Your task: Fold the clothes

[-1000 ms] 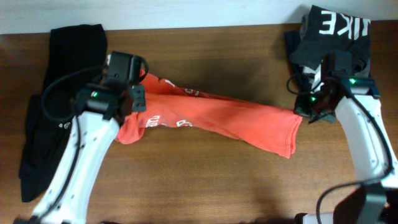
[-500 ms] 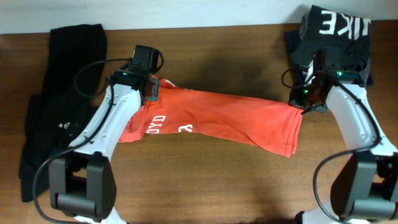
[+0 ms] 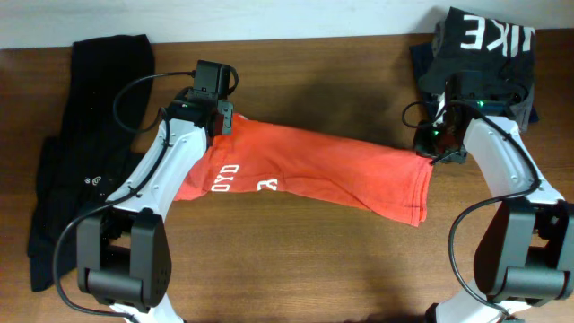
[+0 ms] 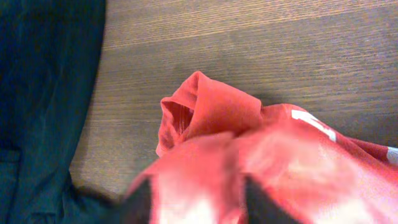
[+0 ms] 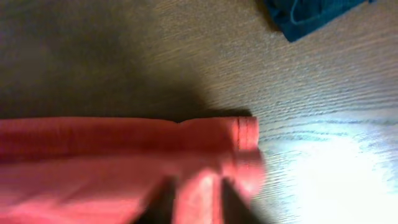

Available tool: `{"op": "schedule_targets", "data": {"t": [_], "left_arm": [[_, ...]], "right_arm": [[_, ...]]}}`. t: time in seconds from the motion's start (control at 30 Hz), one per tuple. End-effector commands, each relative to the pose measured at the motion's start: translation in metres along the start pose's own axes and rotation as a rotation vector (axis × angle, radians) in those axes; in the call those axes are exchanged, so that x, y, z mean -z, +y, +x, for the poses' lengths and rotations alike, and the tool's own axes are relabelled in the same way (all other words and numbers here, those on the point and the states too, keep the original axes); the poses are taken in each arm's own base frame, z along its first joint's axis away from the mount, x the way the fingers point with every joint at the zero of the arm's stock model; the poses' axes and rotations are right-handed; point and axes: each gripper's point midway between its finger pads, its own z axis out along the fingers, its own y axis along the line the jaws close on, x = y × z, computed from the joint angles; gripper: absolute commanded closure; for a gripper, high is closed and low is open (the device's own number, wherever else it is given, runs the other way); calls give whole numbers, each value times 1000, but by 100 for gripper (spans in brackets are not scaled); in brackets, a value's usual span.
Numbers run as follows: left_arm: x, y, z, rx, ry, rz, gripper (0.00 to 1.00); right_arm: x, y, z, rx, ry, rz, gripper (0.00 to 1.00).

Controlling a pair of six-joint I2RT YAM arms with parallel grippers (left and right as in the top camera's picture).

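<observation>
Left gripper (image 3: 221, 126) and right gripper (image 3: 430, 148) have let go of the T-shirt (image 3: 323, 166).

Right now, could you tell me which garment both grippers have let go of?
The red-orange T-shirt, lying between the left gripper and the right gripper; the black garment and the folded pile are not gripped either.

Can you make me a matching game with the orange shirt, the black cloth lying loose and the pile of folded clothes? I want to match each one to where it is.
Things:
1. orange T-shirt
2. loose black garment
3. folded pile

Places:
A. top right corner of the overhead view
B. along the left side of the table
C. stretched across the middle, one end by the left gripper, the other by the right gripper

Pairs: 1-C, 2-B, 3-A
</observation>
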Motion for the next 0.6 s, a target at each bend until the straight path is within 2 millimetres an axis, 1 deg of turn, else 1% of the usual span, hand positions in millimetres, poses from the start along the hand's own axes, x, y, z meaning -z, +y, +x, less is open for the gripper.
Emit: {"op": "schedule_targets", "data": {"t": [0.0, 0.1, 0.17, 0.2, 0.23, 0.33, 0.43, 0.57], "left_arm": [[-2, 4, 1, -5, 16, -11, 28], [-2, 5, 8, -15, 42, -12, 18], [-1, 5, 14, -24, 67, -14, 7], [0, 6, 16, -28, 77, -15, 5], [2, 7, 18, -31, 89, -15, 4], [9, 13, 22, -41, 137, -19, 2], [21, 21, 22, -42, 180, -9, 1], [38, 28, 14, -18, 206, 44, 1]], "right_arm": [[4, -1, -2, -14, -2, 13, 51], [9, 2, 5, -16, 31, -4, 46], [22, 4, 13, -18, 66, -13, 44], [26, 3, 16, -18, 80, -9, 43], [30, 2, 20, -16, 94, -6, 42], [30, -2, 29, 14, 132, 0, 37], [24, -5, 40, 61, 165, 3, 37], [14, -9, 53, 73, 198, 14, 37]]}}
